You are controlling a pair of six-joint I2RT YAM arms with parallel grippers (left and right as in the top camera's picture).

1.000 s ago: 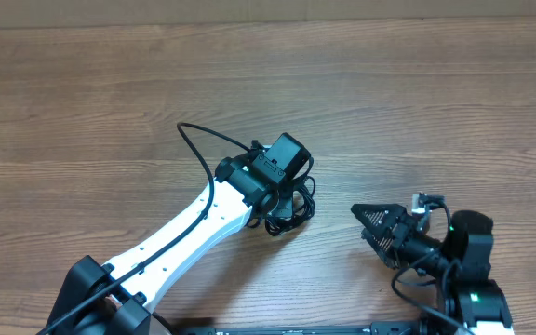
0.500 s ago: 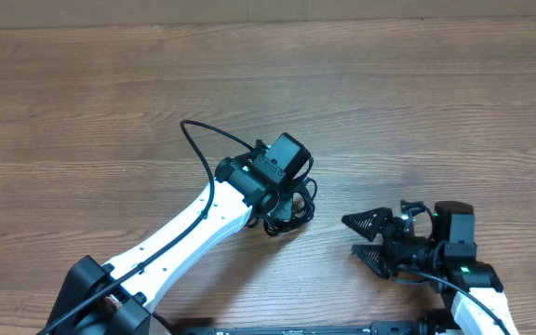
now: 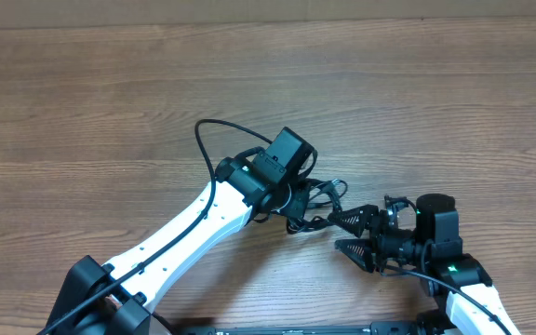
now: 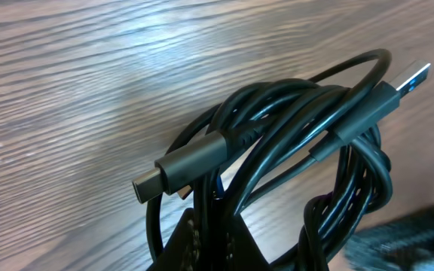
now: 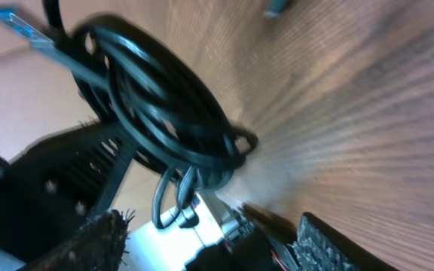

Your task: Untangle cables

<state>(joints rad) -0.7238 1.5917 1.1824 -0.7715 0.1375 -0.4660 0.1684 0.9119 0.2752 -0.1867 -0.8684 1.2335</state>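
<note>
Soft, even light overhead; the right wrist view is streaked with motion blur, the left mostly sharp.

A brown wood-grain tabletop (image 3: 417, 102) filled nearly the whole overhead view, its grain running left to right with darker streaks scattered through it. Along the far edge ran a paler tan strip (image 3: 249, 11), flat and featureless. In the left wrist view the wood carried a soft sheen of glare. In the right wrist view the grain was blurred, and a plain beige surface (image 5: 13, 90) lay beyond the tabletop's edge.
</note>
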